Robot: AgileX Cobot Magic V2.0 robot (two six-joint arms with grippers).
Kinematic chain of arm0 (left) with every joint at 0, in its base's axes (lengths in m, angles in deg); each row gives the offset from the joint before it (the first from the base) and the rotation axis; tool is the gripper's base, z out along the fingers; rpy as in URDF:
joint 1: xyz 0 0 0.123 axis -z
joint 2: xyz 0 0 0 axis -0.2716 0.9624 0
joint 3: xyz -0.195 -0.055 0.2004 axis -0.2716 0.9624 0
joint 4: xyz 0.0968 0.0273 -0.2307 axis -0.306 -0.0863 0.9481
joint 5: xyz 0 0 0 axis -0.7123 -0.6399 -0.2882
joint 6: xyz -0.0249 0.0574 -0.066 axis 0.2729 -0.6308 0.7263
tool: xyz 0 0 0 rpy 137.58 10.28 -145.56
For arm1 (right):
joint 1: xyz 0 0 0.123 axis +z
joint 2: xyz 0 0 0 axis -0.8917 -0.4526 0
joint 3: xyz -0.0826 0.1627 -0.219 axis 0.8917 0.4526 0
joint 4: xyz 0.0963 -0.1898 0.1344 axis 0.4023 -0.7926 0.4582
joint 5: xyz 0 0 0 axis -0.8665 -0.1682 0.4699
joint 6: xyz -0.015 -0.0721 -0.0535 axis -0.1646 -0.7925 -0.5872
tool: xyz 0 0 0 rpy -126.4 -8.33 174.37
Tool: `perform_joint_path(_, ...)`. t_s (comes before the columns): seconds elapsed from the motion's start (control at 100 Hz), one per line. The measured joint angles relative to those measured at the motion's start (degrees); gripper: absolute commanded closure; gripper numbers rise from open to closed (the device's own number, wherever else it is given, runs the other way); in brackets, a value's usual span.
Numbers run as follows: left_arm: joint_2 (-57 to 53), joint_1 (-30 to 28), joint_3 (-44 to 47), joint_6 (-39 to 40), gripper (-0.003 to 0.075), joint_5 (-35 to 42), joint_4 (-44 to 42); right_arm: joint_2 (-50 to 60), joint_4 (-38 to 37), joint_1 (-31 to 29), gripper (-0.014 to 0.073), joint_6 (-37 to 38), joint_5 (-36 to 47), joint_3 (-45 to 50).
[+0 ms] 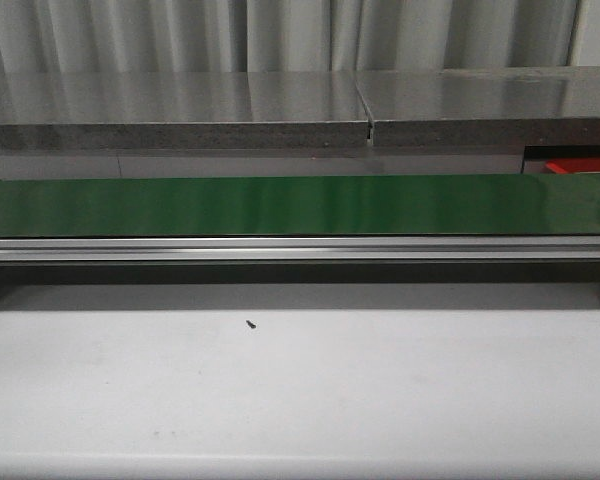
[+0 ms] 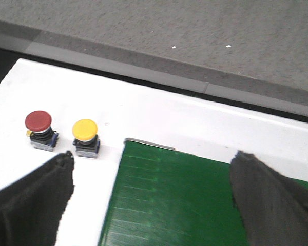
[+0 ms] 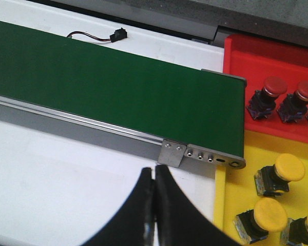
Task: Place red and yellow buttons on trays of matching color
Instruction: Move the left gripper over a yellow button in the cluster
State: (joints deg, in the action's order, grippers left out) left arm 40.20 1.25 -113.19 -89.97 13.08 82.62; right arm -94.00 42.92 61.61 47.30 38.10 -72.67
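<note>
Hovering over the near end of the green belt [image 2: 169,200], left pincer [image 2: 151,197] spread wide with nothing between the two dark fingers [image 2: 33,205]. Just beyond that end, standing upright on the white surface [image 2: 195,123]: one red button [image 2: 39,128] and one yellow button [image 2: 85,136], side by side, close but apart, each on a dark square base.

At the belt's other end, right pincer [image 3: 154,205] pressed fully closed, fingers touching, gripping nothing, hanging above bare white surface just beside the belt's metal rail [image 3: 82,125]. Past the belt end, red tray [image 3: 269,72] with two red buttons [image 3: 269,95] fully seen and a third cut off by the frame edge. Next to it, touching, yellow tray [image 3: 231,202] with three yellow buttons [image 3: 282,173], one partly out of frame. Small black plug on a thin wire [image 3: 100,36] lying on the surface behind the belt.

In the front view, only the long belt, its rail, a tiny dark speck [image 1: 250,324] on the surface, and a sliver of red tray at far right.
</note>
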Motion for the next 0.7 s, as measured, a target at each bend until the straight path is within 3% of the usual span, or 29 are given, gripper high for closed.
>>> perform_joint_path(0.16, 13.98, -3.23, -9.9, 0.05, 0.0122, -3.96, 1.08, 0.0, 0.0, 0.0, 0.0692, 0.0, 0.0, 0.0)
perform_joint_path(0.41, 31.92, -3.62, -22.87, 0.05, 0.0122, -10.08, 1.48, 0.0, 0.0, 0.0, 0.0692, 0.0, 0.0, 0.03)
perform_joint_path(0.7, 39.07, -3.62, -27.63, 1.58, 0.0121, -10.78, 1.1, 0.0, 0.0, 0.0, 0.0692, 0.0, 0.0, 0.03)
